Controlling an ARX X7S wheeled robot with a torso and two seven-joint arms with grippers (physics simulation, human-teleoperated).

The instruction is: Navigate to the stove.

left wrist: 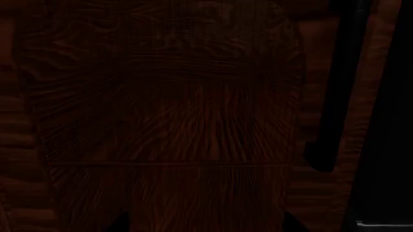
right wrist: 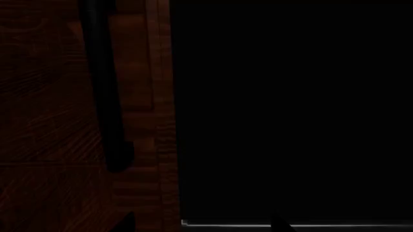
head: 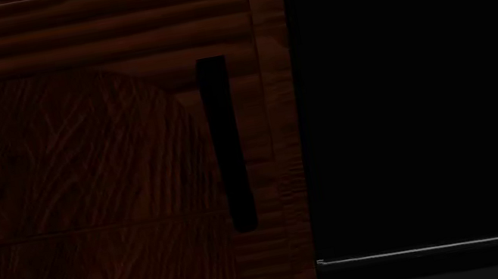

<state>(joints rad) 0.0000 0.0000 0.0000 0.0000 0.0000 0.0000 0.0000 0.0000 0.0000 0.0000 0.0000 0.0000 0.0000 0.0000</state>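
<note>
The stove is out of view: no knobs, bar handle or reddish oven window show in any view. My left gripper point(left wrist: 205, 227) shows only as two dark fingertips point(left wrist: 116, 225) set wide apart, open and empty, close in front of a dark wood cabinet door point(left wrist: 168, 121). My right gripper point(right wrist: 203, 226) is likewise open and empty, with one fingertip point(right wrist: 126, 222) before the wood and the other before a plain black surface point(right wrist: 290, 111).
In the head view a dark wood cabinet door point(head: 82, 184) with a vertical black bar handle point(head: 226, 143) fills the left. A featureless black panel point(head: 423, 78) with a thin pale line point(head: 452, 246) low down fills the right. Everything is very near and dim.
</note>
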